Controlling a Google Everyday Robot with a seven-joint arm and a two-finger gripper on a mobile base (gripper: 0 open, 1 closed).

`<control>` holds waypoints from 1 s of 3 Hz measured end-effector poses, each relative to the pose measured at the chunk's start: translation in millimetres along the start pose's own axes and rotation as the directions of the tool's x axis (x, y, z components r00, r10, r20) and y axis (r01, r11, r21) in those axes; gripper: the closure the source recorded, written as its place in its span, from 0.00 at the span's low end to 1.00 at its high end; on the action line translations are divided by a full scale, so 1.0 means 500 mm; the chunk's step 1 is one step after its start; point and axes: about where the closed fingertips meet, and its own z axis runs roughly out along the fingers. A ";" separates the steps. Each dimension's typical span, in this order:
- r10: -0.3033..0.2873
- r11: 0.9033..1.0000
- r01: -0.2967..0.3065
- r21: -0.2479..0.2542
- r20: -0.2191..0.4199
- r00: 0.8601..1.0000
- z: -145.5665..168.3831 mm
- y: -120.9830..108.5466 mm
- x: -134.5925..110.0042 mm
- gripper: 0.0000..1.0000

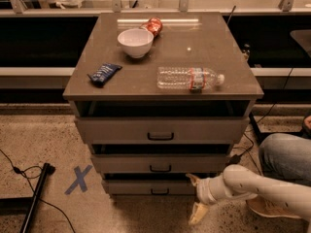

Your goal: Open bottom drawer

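Observation:
The bottom drawer [146,187] is the lowest and slimmest of three grey-brown fronts, with a small black loop handle [159,191]. It stands a little proud of the cabinet, like the two above it. My gripper [196,198] is on a white arm coming in from the right. It is low, in front of the bottom drawer's right end and right of the handle. Its tan fingers [197,214] are spread apart, one high and one low, with nothing between them. The drawer's right end is hidden behind the gripper.
The cabinet top [204,42] holds a white bowl [135,42], a red can [154,26], a blue packet [104,73] and a lying water bottle [189,78]. A person's knee [286,157] is at the right. A black pole [34,198] and a blue X [78,179] are on the floor at left.

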 end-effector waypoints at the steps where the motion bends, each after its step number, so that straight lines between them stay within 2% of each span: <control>1: 0.006 1.000 -0.005 -0.024 0.040 0.999 0.056 0.013 0.049 0.00; 2: 0.016 1.000 -0.014 -0.027 0.070 0.997 0.095 0.021 0.093 0.00; 3: 0.065 0.998 -0.063 -0.024 0.093 0.994 0.142 0.014 0.147 0.00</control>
